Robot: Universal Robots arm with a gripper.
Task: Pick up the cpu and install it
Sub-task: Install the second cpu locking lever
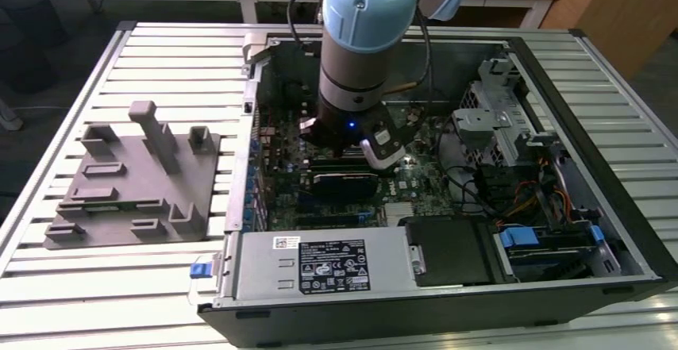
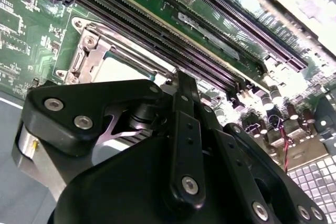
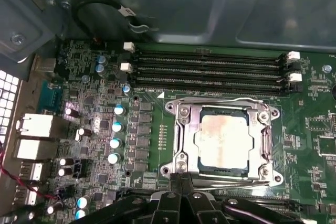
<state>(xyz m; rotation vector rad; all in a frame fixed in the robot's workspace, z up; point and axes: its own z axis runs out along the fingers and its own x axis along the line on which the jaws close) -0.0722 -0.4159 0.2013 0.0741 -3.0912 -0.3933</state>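
Note:
The cpu [image 3: 223, 140] is a small silvery square with a tan smear on top. It lies flat inside the metal-framed socket [image 3: 181, 129] on the motherboard. In the second wrist view its pale top [image 2: 123, 69] shows just beyond the black gripper linkage. My gripper [image 3: 181, 179] hovers at the socket's edge beside the chip, fingers pressed together with nothing between them. In the exterior view the gripper [image 1: 367, 162] is down inside the open computer case, over the middle of the board.
Black memory slots [image 3: 210, 66] run alongside the socket. Capacitors [image 3: 115, 127] stand on its other side. The case walls, a drive cage [image 1: 498, 120] and the power supply [image 1: 317, 267] hem in the arm. A grey fixture [image 1: 132, 183] lies on the slatted table outside the case.

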